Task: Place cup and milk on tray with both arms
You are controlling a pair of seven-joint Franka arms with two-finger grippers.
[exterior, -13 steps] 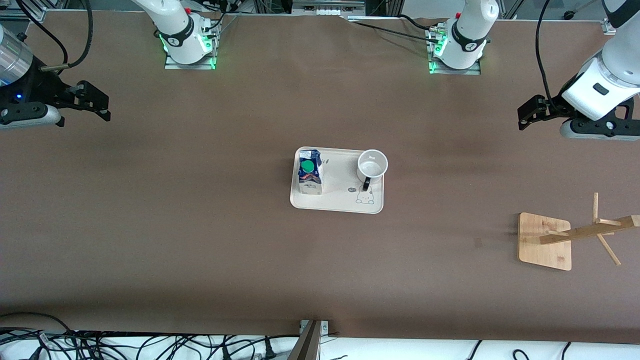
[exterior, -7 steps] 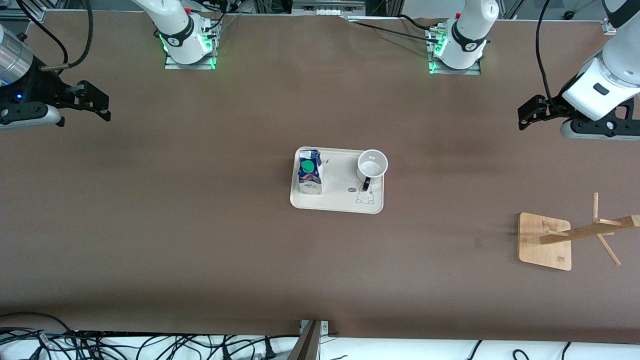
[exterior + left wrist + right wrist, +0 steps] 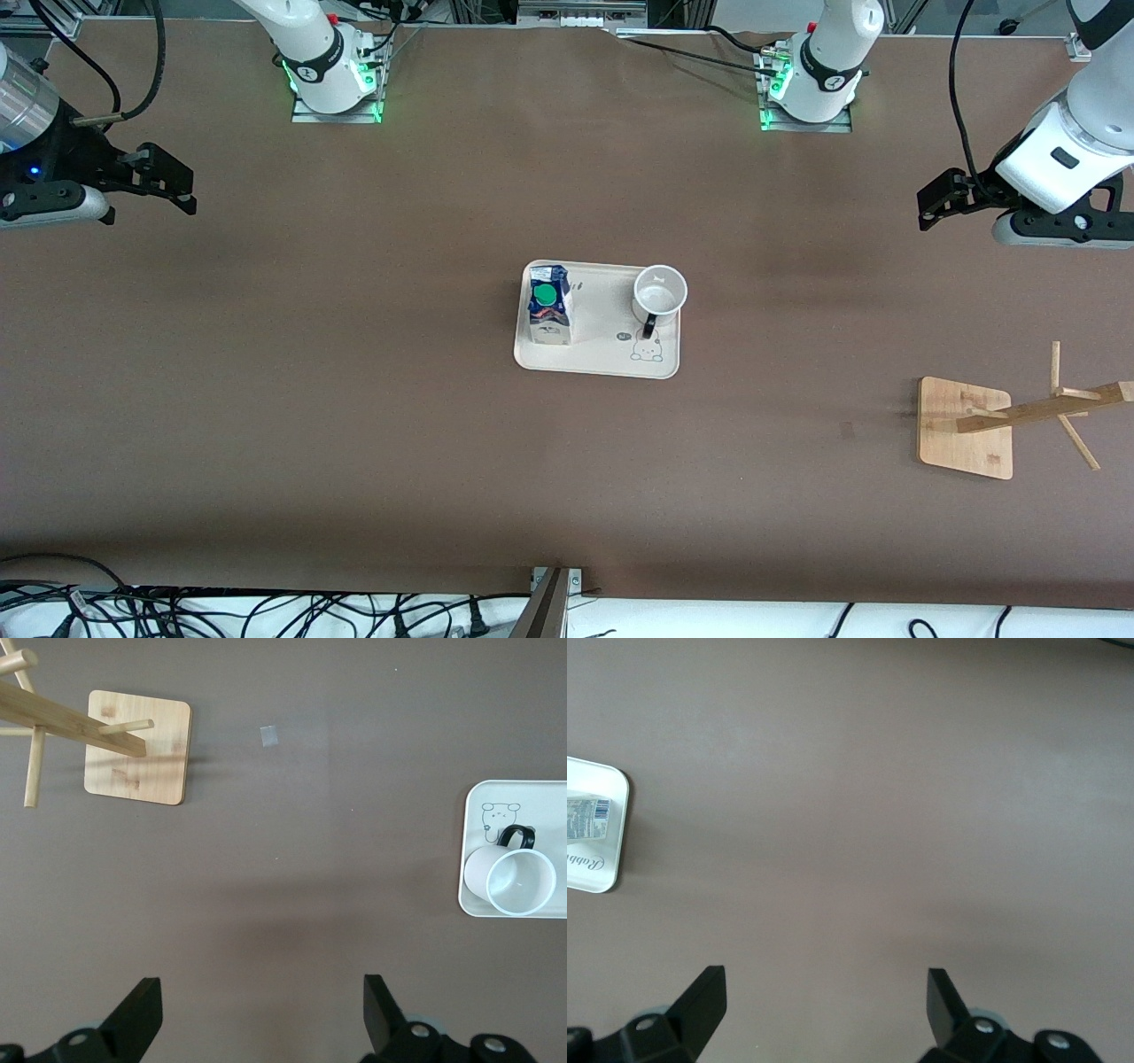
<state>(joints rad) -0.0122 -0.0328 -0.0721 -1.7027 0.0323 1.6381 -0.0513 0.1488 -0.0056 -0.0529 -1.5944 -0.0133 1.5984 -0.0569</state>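
Tray (image 3: 596, 356): one, cream, flat at the centre of the frame on the brown bench (image 3: 354, 399). It carries both task items, so the task reads as complete.

Milk (image 3: 549, 306): one carton, upright on the tray at the end toward the right arm, green cap up. Standing square, it looks set down rather than dropped.

Cup (image 3: 659, 295): one, upright and empty, at the tray's corner toward the left arm, its black handle turned toward the bunny drawing. Milk and cup stand well apart with bare tray between, likely because each arm served its own end.

Left hand (image 3: 939, 198): one, upper right of the frame, over bare bench, fingers spread apart, holding nothing. It appears parked clear of the tray.

Right hand (image 3: 168, 182): one, upper left of the frame, over bare bench, fingers likewise spread and empty; this arm waits too.

Rack (image 3: 966, 428): one wooden peg stand, lower right of the frame, no cup hung on it.

Arm bases: two, along the top edge, green lights on.
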